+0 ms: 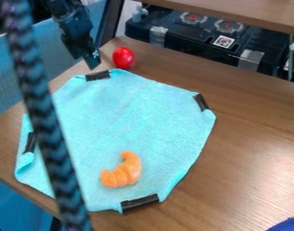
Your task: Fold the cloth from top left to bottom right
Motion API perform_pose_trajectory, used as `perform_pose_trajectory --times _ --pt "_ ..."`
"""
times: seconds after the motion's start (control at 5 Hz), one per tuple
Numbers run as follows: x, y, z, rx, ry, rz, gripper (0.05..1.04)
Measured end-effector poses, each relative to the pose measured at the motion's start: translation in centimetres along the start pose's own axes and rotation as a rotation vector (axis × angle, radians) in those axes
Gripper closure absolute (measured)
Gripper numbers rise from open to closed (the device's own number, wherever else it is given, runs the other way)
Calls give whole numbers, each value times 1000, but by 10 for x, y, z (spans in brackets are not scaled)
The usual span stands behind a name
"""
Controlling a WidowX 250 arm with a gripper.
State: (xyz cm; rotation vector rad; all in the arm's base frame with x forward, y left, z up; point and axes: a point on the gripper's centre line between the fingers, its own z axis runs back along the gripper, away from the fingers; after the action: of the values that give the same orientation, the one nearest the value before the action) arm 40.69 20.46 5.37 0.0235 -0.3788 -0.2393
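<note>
Cloth: spread fairly flat across the wooden table, with its corners tucked or bunched at the tape. The top-left to bottom-right fold isn't done, so I'd call it the very start.
Gripper: hanging just beyond the top edge, near the top tape. Can't tell if it's wide or narrow from this angle, but nothing is visibly held. Probably parked there because that's the end to grab.
Other tape: right strip, bottom strip and left strip, all black, likely there as grab spots (pure guess on my part).
Toy croissant: lying on the lower part, maybe just clutter; a fold that way could cover or shove it.
Red ball: just beside the top edge, easy to bump.
Next move: pinch the top-left side, lift, carry diagonally.
</note>
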Motion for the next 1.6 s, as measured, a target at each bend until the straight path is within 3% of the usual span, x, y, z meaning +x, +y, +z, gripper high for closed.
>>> perform_pose_trajectory --times 0.2,0.6,0.8,1.0,1.2,1.4,1.6 --pt "4 -2 -8 -6 8 -8 84" --pt "13 -10 -20 33 22 -25 116" --pt "6 -12 -31 26 52 2 251" --pt "7 -11 -31 33 46 7 555" --pt "8 -11 -30 31 45 7 790" --pt "9 -12 -29 22 41 9 959" --pt "9 -14 -29 9 43 10 1027"
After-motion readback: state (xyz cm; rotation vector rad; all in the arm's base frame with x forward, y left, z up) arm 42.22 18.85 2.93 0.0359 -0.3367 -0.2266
